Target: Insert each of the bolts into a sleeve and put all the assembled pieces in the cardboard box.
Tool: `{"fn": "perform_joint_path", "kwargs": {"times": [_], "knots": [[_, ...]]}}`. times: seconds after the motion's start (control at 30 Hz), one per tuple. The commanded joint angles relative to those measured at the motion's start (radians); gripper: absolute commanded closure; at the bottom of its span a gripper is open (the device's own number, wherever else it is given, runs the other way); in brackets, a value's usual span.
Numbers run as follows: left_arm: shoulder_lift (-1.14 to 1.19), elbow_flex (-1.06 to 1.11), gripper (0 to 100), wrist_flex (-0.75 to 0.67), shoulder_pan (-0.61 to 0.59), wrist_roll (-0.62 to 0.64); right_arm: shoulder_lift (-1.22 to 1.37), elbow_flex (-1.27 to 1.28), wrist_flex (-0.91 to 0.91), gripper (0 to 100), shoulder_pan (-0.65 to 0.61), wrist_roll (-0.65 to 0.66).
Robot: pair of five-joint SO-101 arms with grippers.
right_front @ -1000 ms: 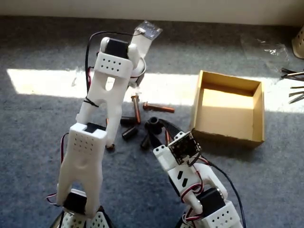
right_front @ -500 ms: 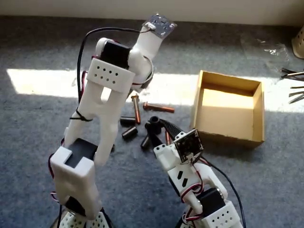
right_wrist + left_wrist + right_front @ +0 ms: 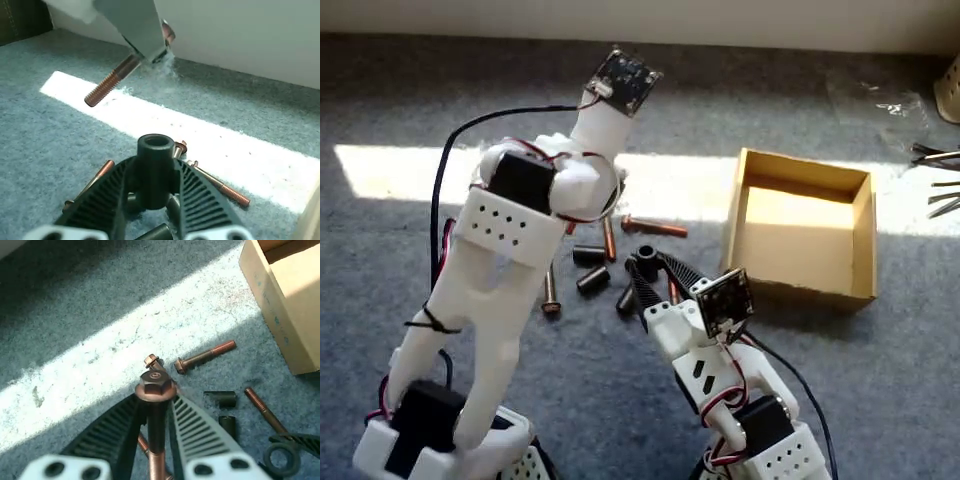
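My left gripper (image 3: pixel 155 399) is shut on a copper bolt (image 3: pixel 155 412), head toward its fingertips, held in the air above the pile. From the right wrist view that bolt (image 3: pixel 113 81) hangs tilted above and beyond the sleeve. My right gripper (image 3: pixel 648 270) is shut on a black sleeve (image 3: pixel 156 170), standing upright with its bore open upward, just right of the pile. Loose bolts (image 3: pixel 655 228) and black sleeves (image 3: pixel 592 280) lie on the carpet between the arms. The cardboard box (image 3: pixel 798 290) stands open to the right, with nothing showing inside.
The grey carpet has a bright sunlit band across the middle. Metal tools (image 3: pixel 935 180) and a clear plastic bag (image 3: pixel 880 100) lie at the far right. Another loose bolt (image 3: pixel 550 290) lies beside the left arm. A pale wall runs along the back.
The left arm has swung toward its base and leftward, and its wrist has turned. The right gripper has stayed in place with the sleeve.
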Motion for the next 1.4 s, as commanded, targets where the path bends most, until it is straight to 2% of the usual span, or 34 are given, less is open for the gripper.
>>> {"fn": "perform_joint_path", "kwargs": {"times": [0.0, 0.33, 0.4, 0.53, 0.73, 0.97, 1.07, 1.13, 1.27, 1.37], "knots": [[-0.234, 0.170, 100, -0.120, 0.016, 0.009, -0.012, 0.117, -0.025, 99.3, -0.016, -0.006], [-0.631, 0.441, 100, -0.282, 0.022, 0.015, -0.012, 0.120, -0.022, 99.3, -0.054, 0.000], [-0.708, 0.503, 100, -0.321, 0.062, 0.034, -0.005, 0.119, -0.022, 99.3, -0.053, 0.000], [-0.874, 0.633, 100, -0.445, 0.108, 0.112, -0.012, 0.117, 0.010, 99.3, -0.054, 0.000], [-1.049, 0.868, 100, -0.652, 0.104, 0.118, -0.012, 0.117, 0.005, 99.3, -0.058, 0.002], [-1.188, 1.050, 100, -0.789, 0.107, 0.120, -0.012, 0.116, -0.012, 99.3, -0.084, 0.005], [-1.236, 1.118, 100, -0.859, 0.105, 0.120, -0.012, 0.116, -0.022, 99.3, -0.159, 0.130], [-1.268, 1.148, 100, -0.885, 0.105, 0.120, -0.012, 0.114, -0.024, 99.3, -0.194, 0.187], [-1.325, 1.194, 100, -0.887, 0.110, 0.133, -0.012, 0.117, -0.108, 99.3, -0.179, 0.107], [-1.363, 1.225, 100, -0.887, 0.105, 0.264, -0.012, 0.119, -0.131, 99.3, -0.142, 0.080]]}}
